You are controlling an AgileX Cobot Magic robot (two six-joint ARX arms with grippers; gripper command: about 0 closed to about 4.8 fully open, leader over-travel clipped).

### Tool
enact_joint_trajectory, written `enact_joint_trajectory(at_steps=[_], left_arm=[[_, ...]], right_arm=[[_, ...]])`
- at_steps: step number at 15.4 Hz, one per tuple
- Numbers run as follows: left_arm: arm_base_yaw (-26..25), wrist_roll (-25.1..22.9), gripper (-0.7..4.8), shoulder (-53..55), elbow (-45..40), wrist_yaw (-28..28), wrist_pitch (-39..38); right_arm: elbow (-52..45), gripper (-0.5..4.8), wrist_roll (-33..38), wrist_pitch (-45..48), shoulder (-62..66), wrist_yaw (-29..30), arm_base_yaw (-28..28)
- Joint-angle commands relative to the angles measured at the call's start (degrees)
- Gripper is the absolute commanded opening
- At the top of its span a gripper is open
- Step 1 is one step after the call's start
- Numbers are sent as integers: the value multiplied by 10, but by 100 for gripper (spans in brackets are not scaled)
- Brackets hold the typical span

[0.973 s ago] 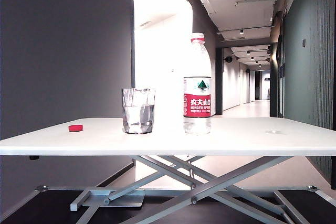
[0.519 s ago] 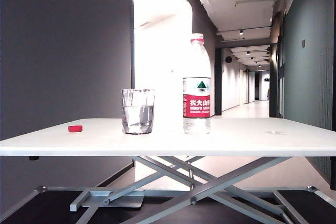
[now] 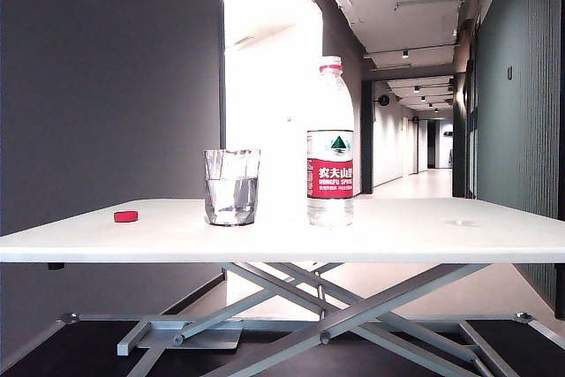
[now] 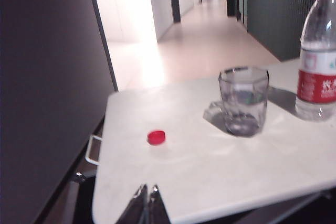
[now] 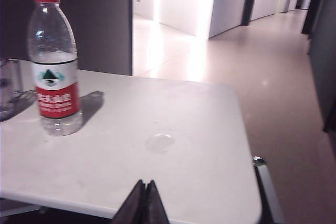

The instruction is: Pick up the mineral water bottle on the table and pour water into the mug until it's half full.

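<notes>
The mineral water bottle (image 3: 331, 142) is seen upright and uncapped on the table (image 3: 424, 237), just at 3 o'clock of the mug (image 3: 232, 186) in the exterior view, the two close together but apart.

Nearest in the wrist views are the grippers. The left gripper (image 4: 146, 203) is held back at the near edge of the table, its jaws pressed together on nothing; the right gripper (image 5: 146, 199) is likewise drawn back to the near edge on its own side, jaws together and empty. Neither arm appears in the exterior view.

Farther in, the small red cap (image 4: 156, 137) is found lying toward 12 o'clock from the left gripper, with the mug (image 4: 243, 100) beyond it toward 2 o'clock. From the right gripper, a faint wet mark (image 5: 160, 142) lies toward 12 o'clock and the bottle (image 5: 54, 64) toward 10 o'clock, well apart from the jaws.

Over the last second nothing on the table is shown to have moved: bottle, mug and cap stand in the same places in the exterior view. Water (image 3: 232, 199) is seen in the mug up to roughly half its height, and the bottle's level is near the top of its label. From this it is judged that the pour has been made, the bottle set back down, and the task is at or very near its end.
</notes>
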State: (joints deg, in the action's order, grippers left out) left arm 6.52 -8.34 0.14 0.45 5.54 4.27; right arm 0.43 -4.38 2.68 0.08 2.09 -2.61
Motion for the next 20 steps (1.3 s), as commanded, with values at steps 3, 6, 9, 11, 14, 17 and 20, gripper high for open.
enact_joint_trajectory(at_steps=[3,6,9,11,14,17,20], left_arm=[[-1,-28,-6,1,1,-24,21],[-1,-22,-6,1,1,-23,20],[-1,-22,-6,1,1,-23,19],[0,-22,-6,1,1,-23,17],[0,-22,-6,1,1,-23,17],[-1,-22,-6,1,1,-23,17],[-1,-22,-6,1,1,-23,17]], right_arm=[[-1,-6,-21,18,-1,-45,0],[-1,-6,-20,24,-1,-8,0],[-1,-5,-16,22,-1,-5,0],[-1,-5,-16,21,-1,-7,0],[-1,-5,-16,21,-1,-7,0],[-1,-5,-16,21,-1,-7,0],[-1,-5,-16,21,-1,-7,0]])
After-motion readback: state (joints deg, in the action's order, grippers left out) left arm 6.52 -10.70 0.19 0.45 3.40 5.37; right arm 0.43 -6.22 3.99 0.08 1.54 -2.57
